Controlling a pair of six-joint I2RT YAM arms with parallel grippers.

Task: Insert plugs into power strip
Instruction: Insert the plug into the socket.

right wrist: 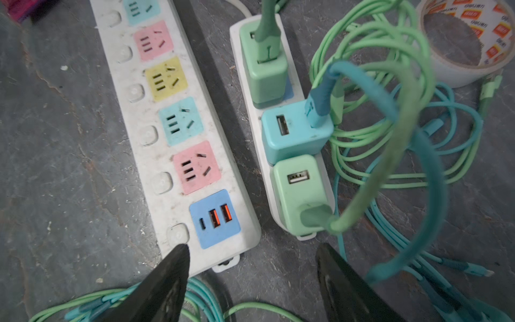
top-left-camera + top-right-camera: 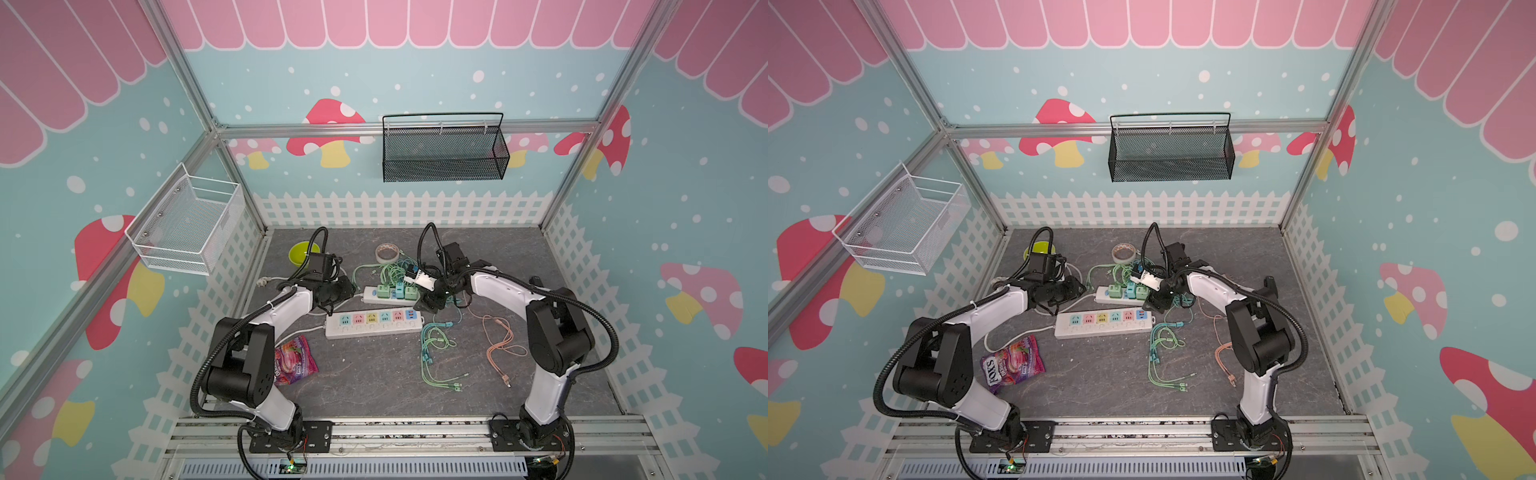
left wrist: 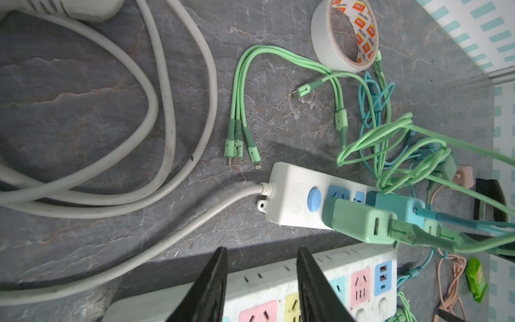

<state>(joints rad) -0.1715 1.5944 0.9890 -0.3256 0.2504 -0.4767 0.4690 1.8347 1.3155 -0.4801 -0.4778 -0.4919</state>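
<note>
Lower frame, my right claw point(image 1: 256, 281) hangs spread, empty, by three seated plugs point(image 1: 292, 139) — light, stiff, slick cubes, I judge, best pinched across flat sides — left claw point(image 3: 260, 287) likewise parted.

Short power strip point(image 2: 1104, 294): carried three plugs point(image 2: 1130, 289), mint and teal.
Long power strip point(image 2: 1102, 324): lay at its six o'clock.
Right end effector point(image 2: 1157, 302): hovered at its three o'clock end.

Mint, teal, mint plugs point(image 1: 295, 133) stand seated in the short power strip point(image 1: 236, 47).
</note>
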